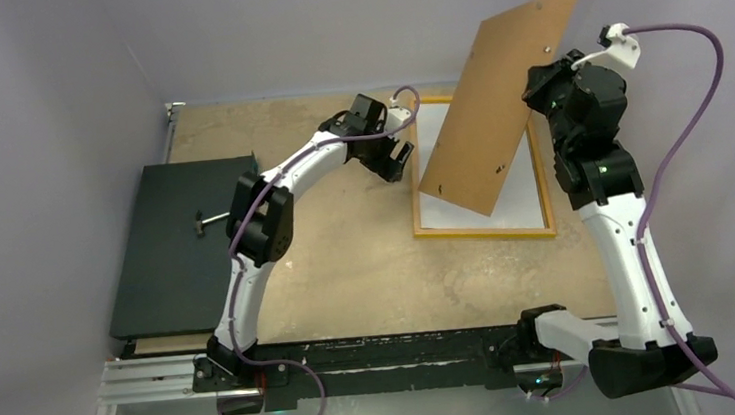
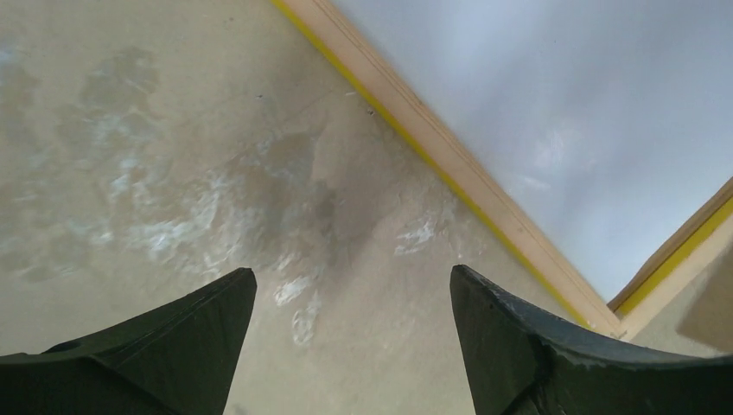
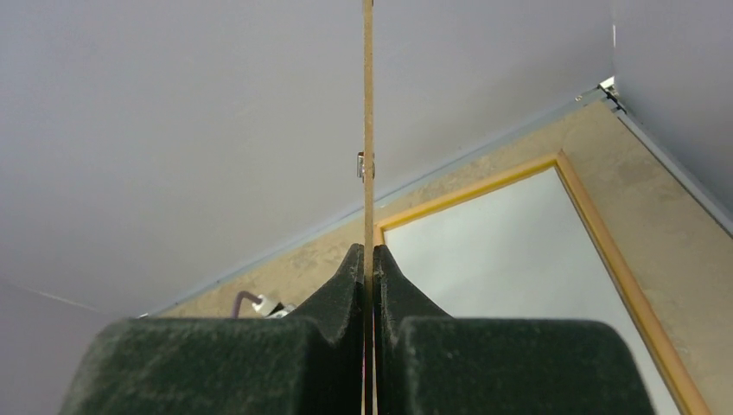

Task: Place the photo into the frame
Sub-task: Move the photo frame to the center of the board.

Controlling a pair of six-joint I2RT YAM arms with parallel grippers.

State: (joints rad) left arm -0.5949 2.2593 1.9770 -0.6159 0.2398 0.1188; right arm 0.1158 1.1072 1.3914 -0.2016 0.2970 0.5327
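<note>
Right pincer (image 3: 370,259) clamped on tilted flat brown backing board (image 1: 495,106); left pincer (image 2: 353,272) apart. Lowering into thin yellow-orange frame (image 1: 486,229) below judged next.

This looks like a robotics lab test cell. A worn tan worktop (image 1: 349,269) is boxed in by plain pale grey walls (image 1: 42,85) on three sides. At the worktop's near edge a metal rail (image 1: 147,372) carries the left arm (image 1: 300,168) and the right arm (image 1: 628,245), both trailing purple cables (image 1: 669,27).
</note>
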